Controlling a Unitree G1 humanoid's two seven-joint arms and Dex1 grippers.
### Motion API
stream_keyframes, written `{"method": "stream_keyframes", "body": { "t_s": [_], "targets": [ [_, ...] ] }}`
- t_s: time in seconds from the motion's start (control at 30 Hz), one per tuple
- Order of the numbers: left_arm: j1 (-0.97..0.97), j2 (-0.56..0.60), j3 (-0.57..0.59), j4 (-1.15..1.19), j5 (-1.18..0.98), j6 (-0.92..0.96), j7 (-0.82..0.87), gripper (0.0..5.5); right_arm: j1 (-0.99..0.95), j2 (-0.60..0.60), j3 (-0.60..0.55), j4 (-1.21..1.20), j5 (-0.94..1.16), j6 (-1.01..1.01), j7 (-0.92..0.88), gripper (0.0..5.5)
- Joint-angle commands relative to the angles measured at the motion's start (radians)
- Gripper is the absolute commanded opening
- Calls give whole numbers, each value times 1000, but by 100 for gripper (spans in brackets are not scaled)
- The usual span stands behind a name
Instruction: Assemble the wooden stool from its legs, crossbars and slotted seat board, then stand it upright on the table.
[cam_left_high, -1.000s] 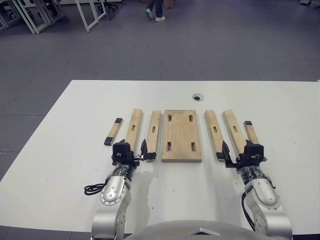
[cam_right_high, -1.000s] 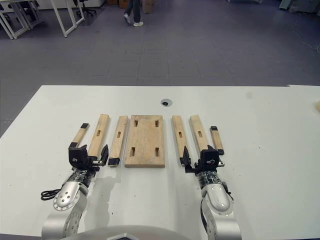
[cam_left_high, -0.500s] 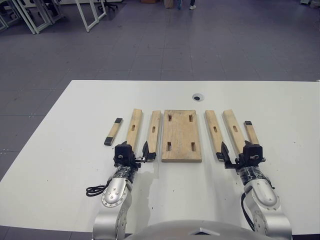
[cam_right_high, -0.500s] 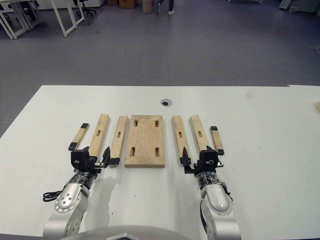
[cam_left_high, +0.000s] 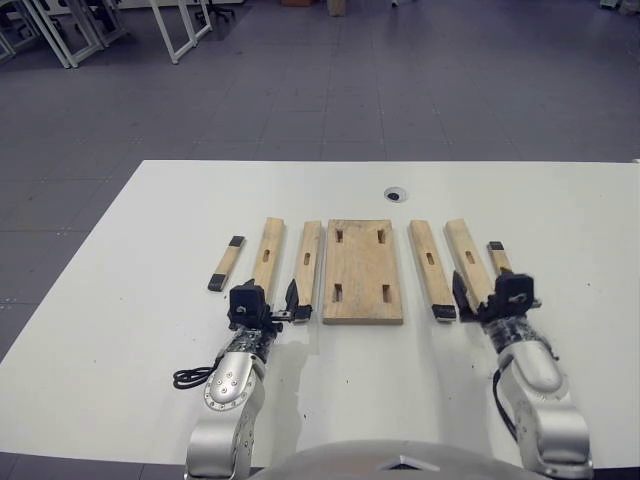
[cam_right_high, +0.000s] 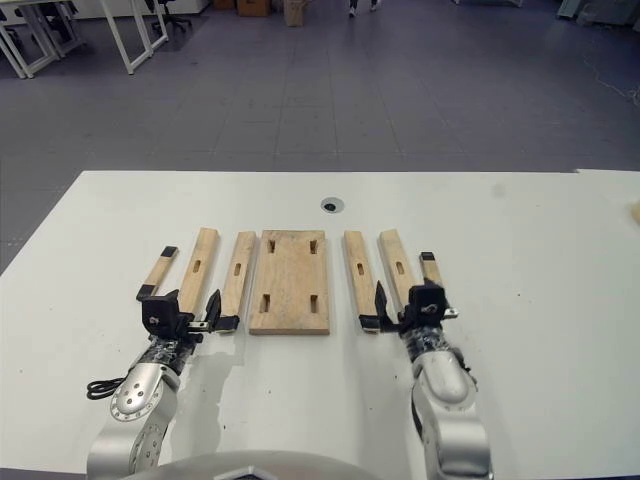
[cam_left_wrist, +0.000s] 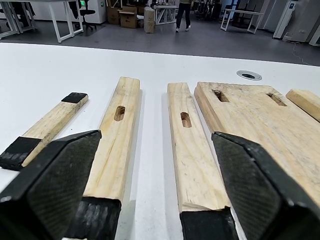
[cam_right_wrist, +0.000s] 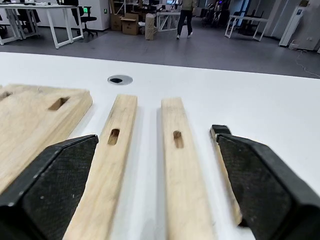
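Observation:
The slotted seat board (cam_left_high: 363, 270) lies flat mid-table. To its left are two slotted legs (cam_left_high: 309, 262) (cam_left_high: 267, 257) and a short black-tipped crossbar (cam_left_high: 226, 262). To its right are two more legs (cam_left_high: 430, 268) (cam_left_high: 466, 258) and another crossbar (cam_left_high: 498, 257). My left gripper (cam_left_high: 268, 305) is open, low at the near ends of the left legs (cam_left_wrist: 192, 145) (cam_left_wrist: 117, 135). My right gripper (cam_left_high: 487, 295) is open at the near end of the outer right leg (cam_right_wrist: 180, 165), with the inner leg (cam_right_wrist: 112, 150) and crossbar tip (cam_right_wrist: 220, 132) beside it.
A round cable hole (cam_left_high: 396, 194) sits in the white table (cam_left_high: 150, 250) beyond the board. A black cable (cam_left_high: 190, 378) loops by my left forearm. Bare tabletop spreads out to the left and right of the row of parts.
My right gripper has moved forward and to the right, up to the near end of the outer right leg. The left gripper edged slightly to the right.

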Motion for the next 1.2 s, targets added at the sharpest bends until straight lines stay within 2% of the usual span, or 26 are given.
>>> {"method": "stream_keyframes", "body": {
  "t_s": [0.03, 0.13, 0.27, 0.47, 0.77, 1.2],
  "targets": [
    [-12, -5, 1, 9, 5, 8, 7, 411, -132, -93, -131, 115, 54, 13, 35, 437],
    [-12, -4, 2, 11, 3, 4, 7, 411, -180, -110, -183, 142, 96, 40, 44, 437],
    [-5, -3, 3, 10, 3, 1, 6, 411, -199, -97, -186, 97, 169, 109, 68, 437],
    [-1, -2, 2, 11, 1, -1, 3, 411, -196, -162, -256, 354, 197, 78, 141, 437],
    [2, -10, -10, 11, 5, -2, 10, 411, -144, -168, -184, 416, 182, 23, 215, 437],
    [19, -9, -5, -11, 11, 0, 14, 411, -86, -173, -179, 428, 198, 41, 236, 437]
  ]
}}
